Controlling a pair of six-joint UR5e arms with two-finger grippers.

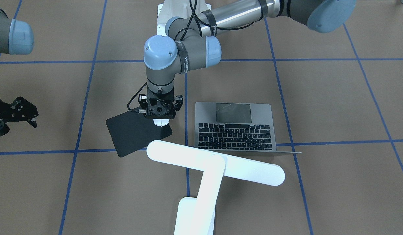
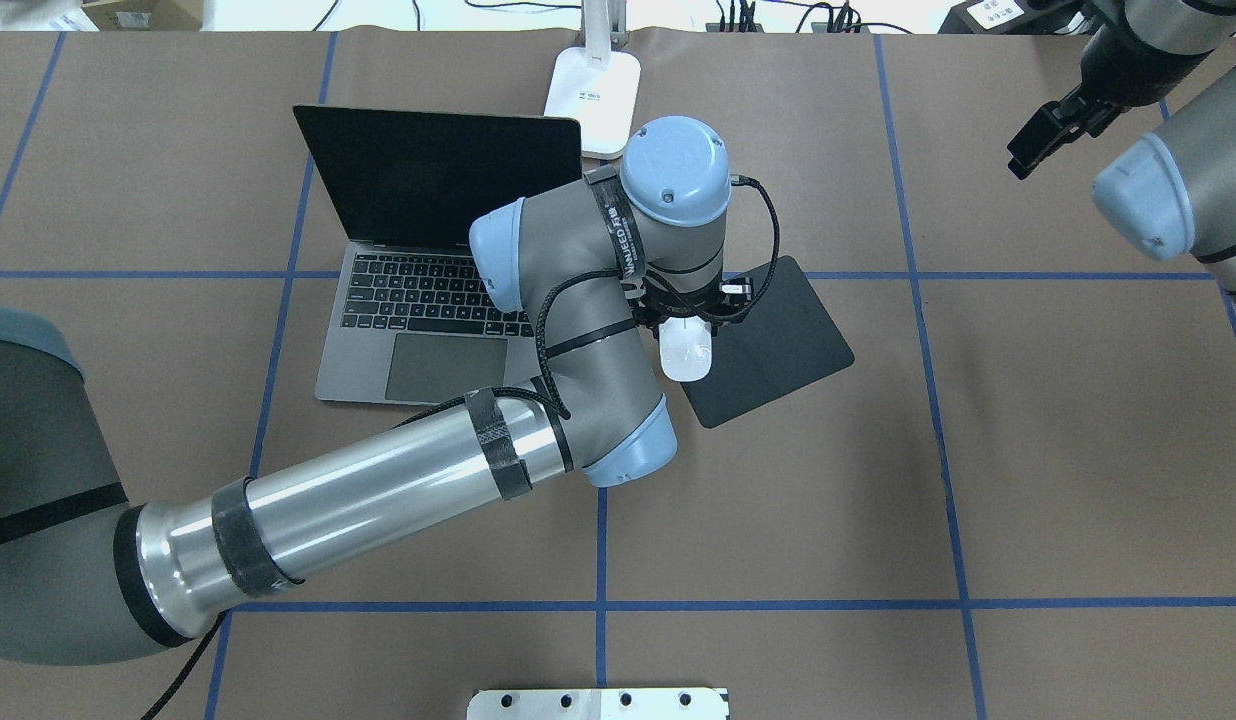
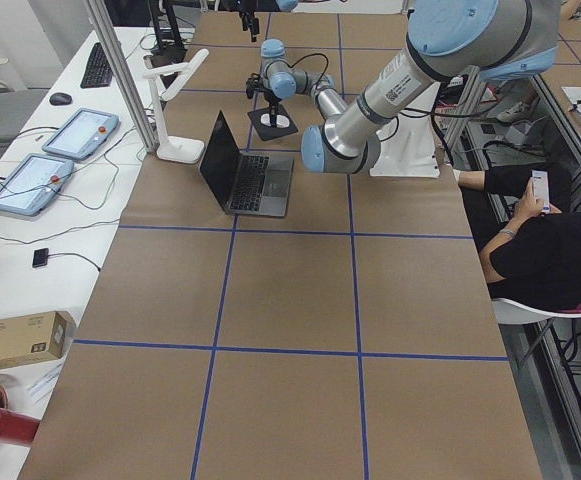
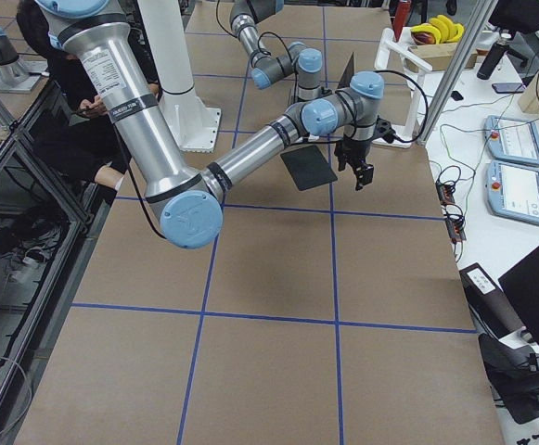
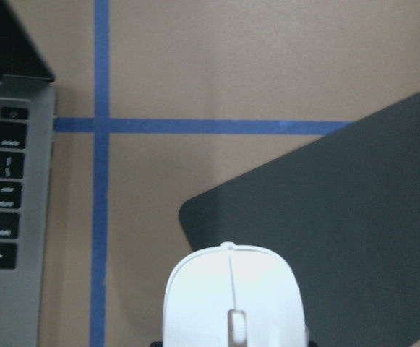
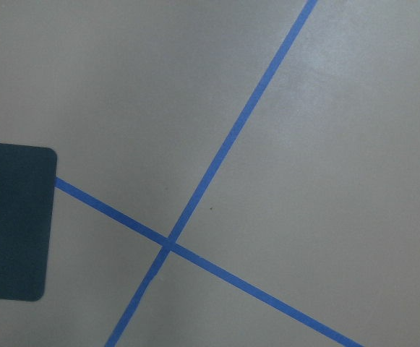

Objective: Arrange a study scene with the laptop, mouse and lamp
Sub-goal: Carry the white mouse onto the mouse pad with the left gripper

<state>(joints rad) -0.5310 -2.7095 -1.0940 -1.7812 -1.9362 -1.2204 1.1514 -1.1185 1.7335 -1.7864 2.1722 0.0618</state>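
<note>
The white mouse is held in my left gripper, which is shut on it over the near left corner of the black mat. In the left wrist view the mouse fills the bottom, its nose over the mat's corner. The grey laptop stands open to the left of the mat, keys showing. The white lamp stands behind the laptop, its base at the far edge. My right gripper hangs open and empty far to the right.
The white ribbed pedestal sits at the near table edge. Blue tape lines cross the brown table. A seated person is beside the table. Tablets and cables lie on the side bench.
</note>
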